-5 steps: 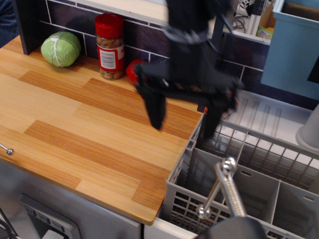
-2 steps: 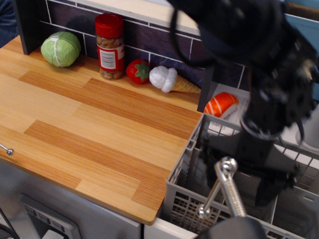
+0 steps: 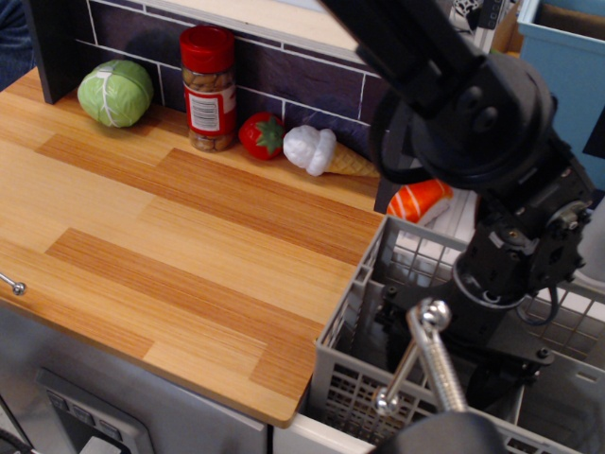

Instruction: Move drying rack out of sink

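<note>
The light-grey lattice drying rack [image 3: 348, 376] sits in the sink, at the right end of the wooden counter. Only a strip of the sink's pale front rim [image 3: 307, 437] shows below the rack. My black gripper [image 3: 444, 357] points down into the rack's left half. Its jaws stand spread apart, with one finger [image 3: 392, 312] just inside the rack's left wall and the other finger [image 3: 499, 386] lower right. The chrome tap [image 3: 430, 352] crosses in front and hides the fingertips. I see nothing held between the fingers.
On the wooden counter [image 3: 170, 227], along the back wall, are a cabbage [image 3: 115, 93], a red-lidded jar [image 3: 209, 88], a strawberry [image 3: 262, 135] and an ice cream cone [image 3: 321, 151]. A salmon sushi piece [image 3: 419, 199] lies behind the rack. A blue bin [image 3: 567, 71] stands at the back right.
My gripper has swung from above the counter's edge to the right and down into the drying rack. In the last half second it settled a little lower. The rack has not moved.
</note>
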`<act>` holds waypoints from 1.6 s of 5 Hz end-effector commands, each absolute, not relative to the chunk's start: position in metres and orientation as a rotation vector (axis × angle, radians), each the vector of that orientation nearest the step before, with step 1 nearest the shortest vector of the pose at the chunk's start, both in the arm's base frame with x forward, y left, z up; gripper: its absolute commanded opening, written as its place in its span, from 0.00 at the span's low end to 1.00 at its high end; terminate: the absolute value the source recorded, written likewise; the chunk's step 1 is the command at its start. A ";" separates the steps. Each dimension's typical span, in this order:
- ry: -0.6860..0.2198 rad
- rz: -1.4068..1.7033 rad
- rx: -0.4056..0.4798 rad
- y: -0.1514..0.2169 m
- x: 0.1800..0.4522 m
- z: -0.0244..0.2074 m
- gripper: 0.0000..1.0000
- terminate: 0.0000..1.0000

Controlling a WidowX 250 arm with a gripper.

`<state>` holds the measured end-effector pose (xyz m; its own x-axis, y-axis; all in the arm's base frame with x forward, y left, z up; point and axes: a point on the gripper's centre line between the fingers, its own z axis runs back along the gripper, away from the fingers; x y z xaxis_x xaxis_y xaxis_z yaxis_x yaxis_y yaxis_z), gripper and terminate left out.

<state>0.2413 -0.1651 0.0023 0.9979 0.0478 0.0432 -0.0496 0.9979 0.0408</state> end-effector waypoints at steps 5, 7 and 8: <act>-0.138 0.053 -0.106 -0.160 0.253 0.086 0.00 0.00; -0.177 0.035 -0.162 -0.139 0.248 0.173 0.00 0.00; -0.206 -0.020 -0.117 -0.109 0.240 0.166 0.00 0.00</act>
